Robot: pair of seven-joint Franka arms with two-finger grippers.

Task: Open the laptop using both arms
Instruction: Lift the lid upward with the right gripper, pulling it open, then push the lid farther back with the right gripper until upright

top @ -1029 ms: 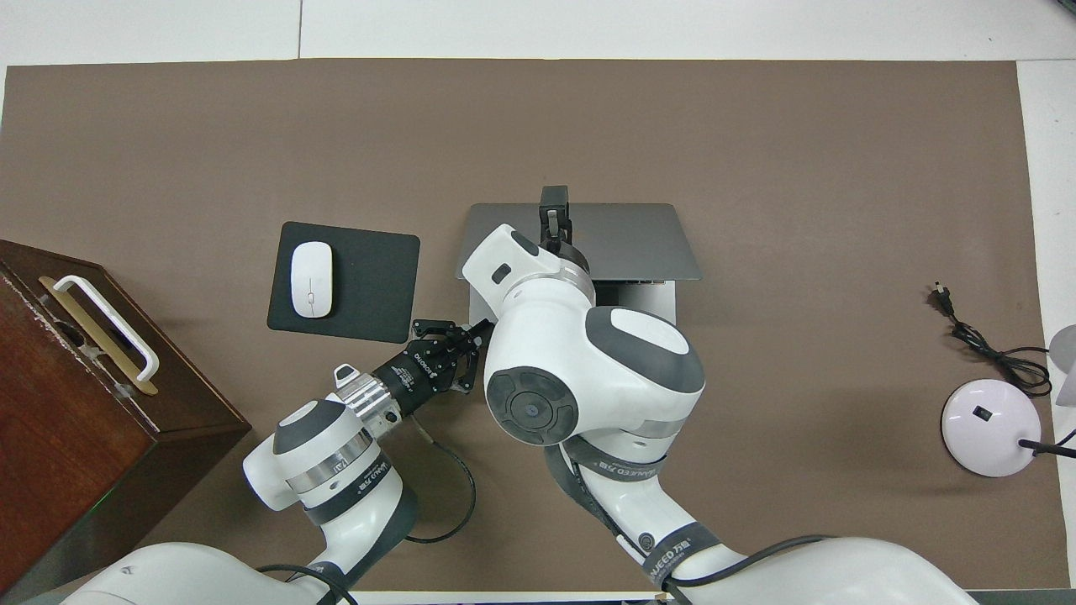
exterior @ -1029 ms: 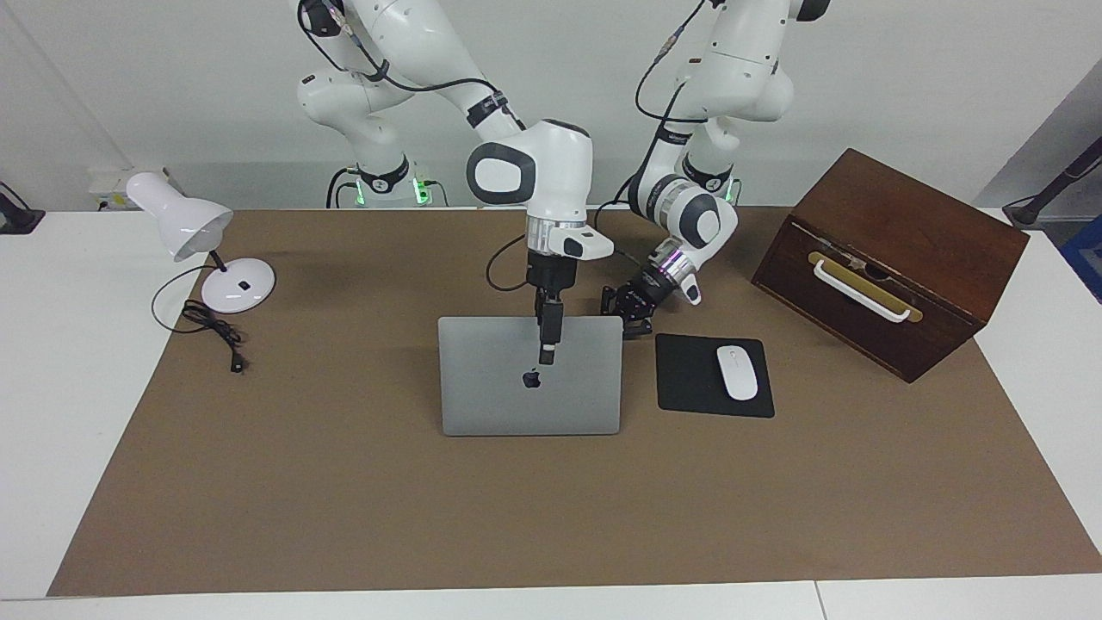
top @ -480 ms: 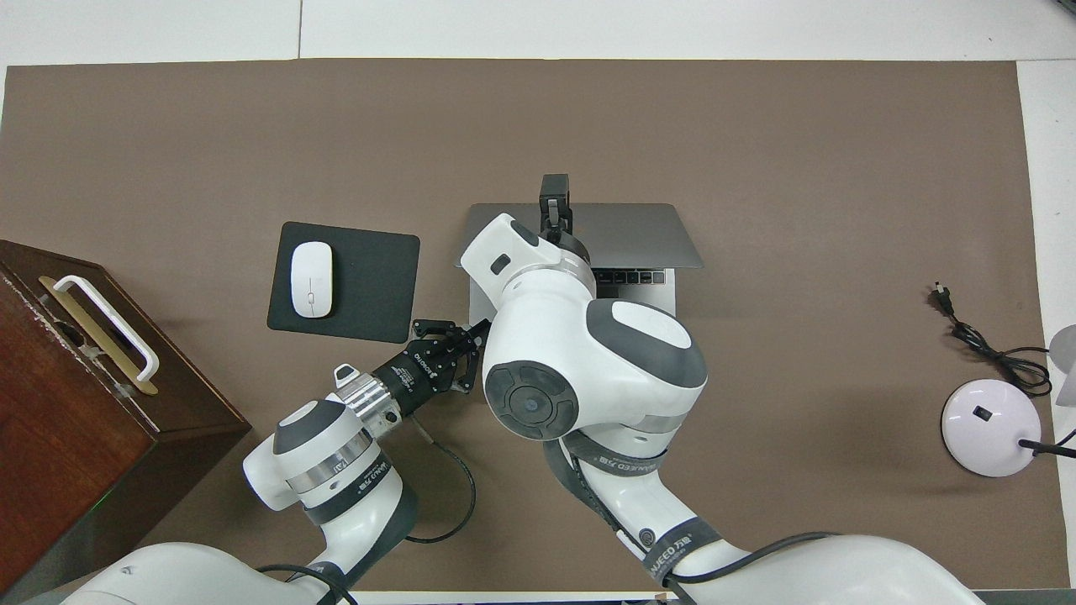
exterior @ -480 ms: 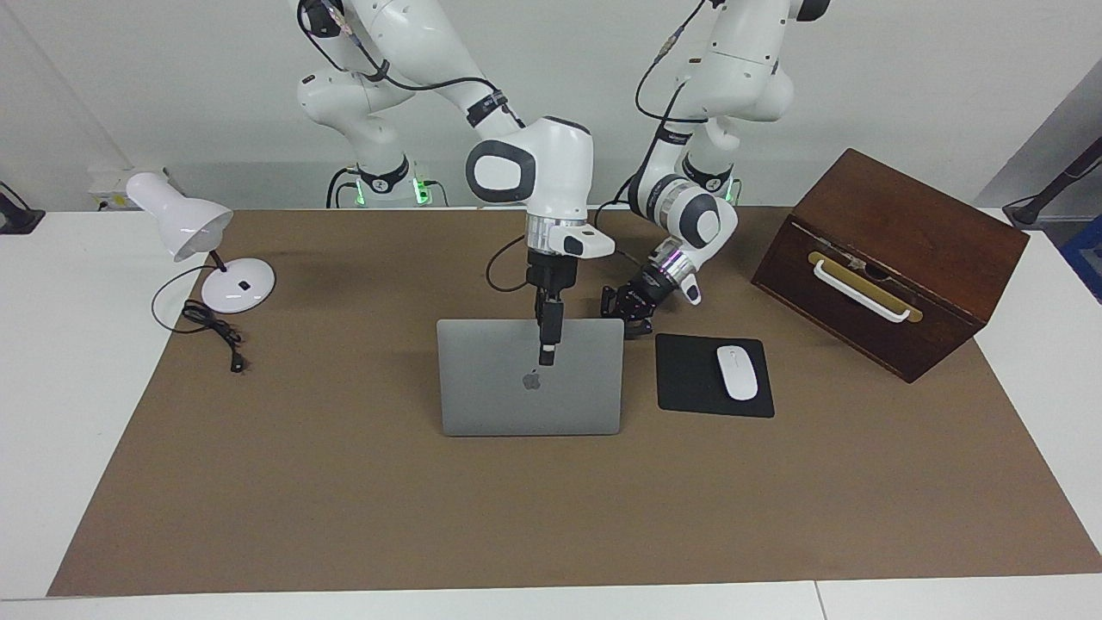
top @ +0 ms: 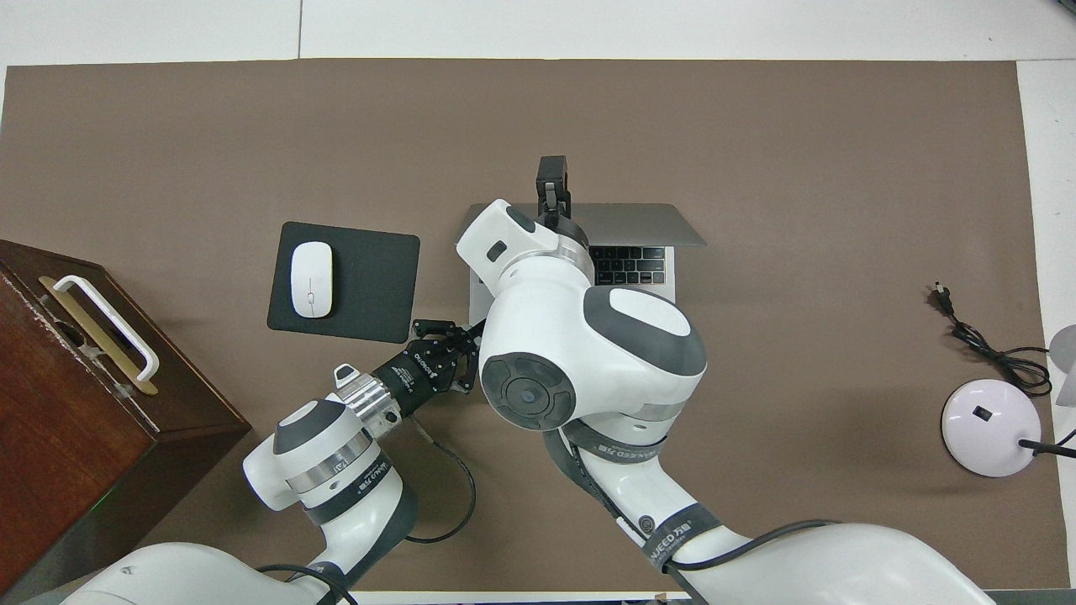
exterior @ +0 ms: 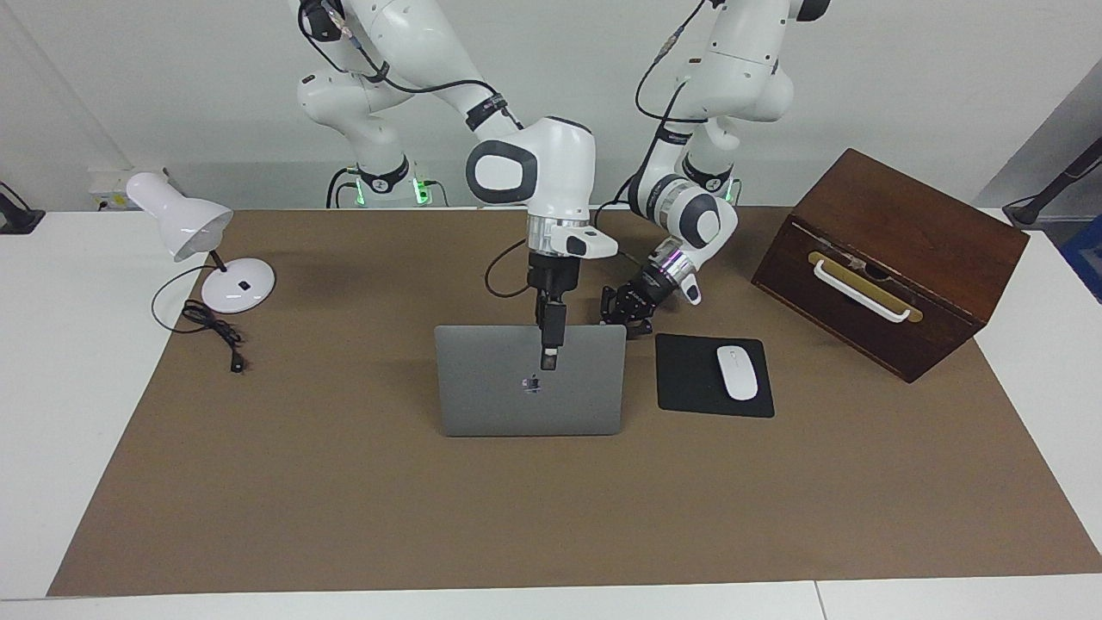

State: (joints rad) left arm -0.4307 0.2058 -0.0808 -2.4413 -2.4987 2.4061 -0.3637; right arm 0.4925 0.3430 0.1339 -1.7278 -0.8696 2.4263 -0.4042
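Note:
The silver-grey laptop [exterior: 499,396] stands partly open in the middle of the brown mat, its lid with the apple logo raised steeply. In the overhead view its lid [top: 647,223] is a narrow strip and the keyboard [top: 630,265] shows under it. My right gripper [exterior: 548,349] is open around the lid's top edge, one finger down the outer face; it also shows in the overhead view [top: 552,189]. My left gripper [exterior: 622,314] is low at the corner of the laptop's base nearest the robots, toward the left arm's end, with its fingers [top: 433,326] spread.
A black mouse pad [exterior: 689,379] with a white mouse [exterior: 737,372] lies beside the laptop toward the left arm's end. A dark wooden box [exterior: 895,258] with a white handle stands at that end. A white desk lamp [exterior: 181,226] and its cable [exterior: 215,331] are at the right arm's end.
My right gripper has risen with the lid, which now stands steeper. More of the keyboard shows from above. The left arm has not moved.

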